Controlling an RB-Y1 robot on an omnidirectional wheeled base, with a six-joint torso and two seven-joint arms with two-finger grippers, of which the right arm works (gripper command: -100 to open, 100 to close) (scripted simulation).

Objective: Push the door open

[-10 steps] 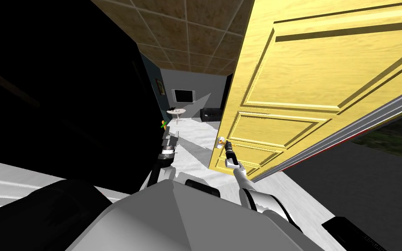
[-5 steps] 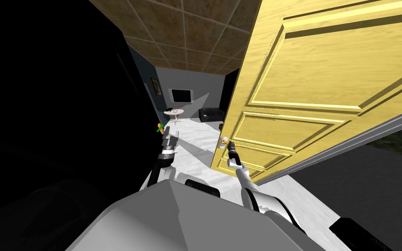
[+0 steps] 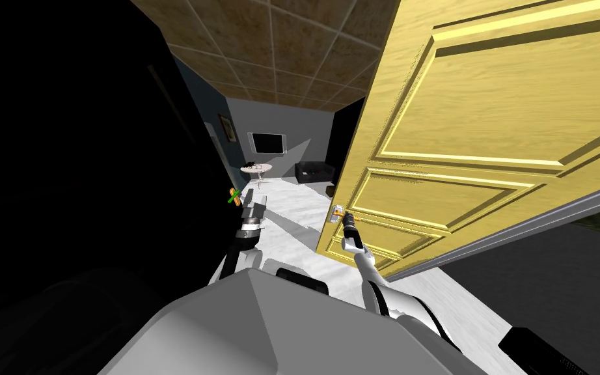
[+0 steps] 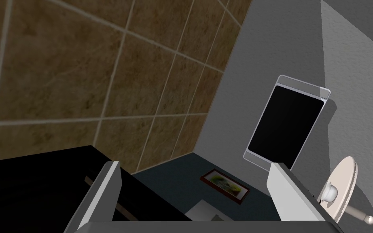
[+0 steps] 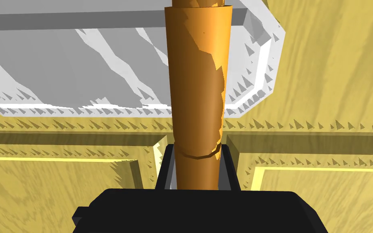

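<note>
The yellow panelled door (image 3: 487, 130) stands partly open on my right, its free edge toward the room ahead. An orange lever handle (image 3: 339, 212) on a silver plate (image 5: 80, 68) sits low at that edge. My right gripper (image 3: 349, 221) reaches up to it. The right wrist view shows this gripper (image 5: 198, 157) shut on the orange handle (image 5: 198, 101), with the fingers at its sides and the yellow door (image 5: 323, 101) behind it. My left gripper (image 3: 253, 207) is raised beside the black area, and its fingers (image 4: 111, 178) stand open around nothing.
A black area (image 3: 84, 163) takes up the left side. Through the gap a white floor (image 3: 292, 215) leads to a round white table (image 3: 256, 169), a dark sofa (image 3: 313, 171) and a wall screen (image 3: 267, 143). A grey door frame (image 3: 520, 228) runs under the door.
The door's free edge has swung slightly farther away, with my right gripper staying on the handle. My head view has shifted, and the pale strip at the left is gone.
</note>
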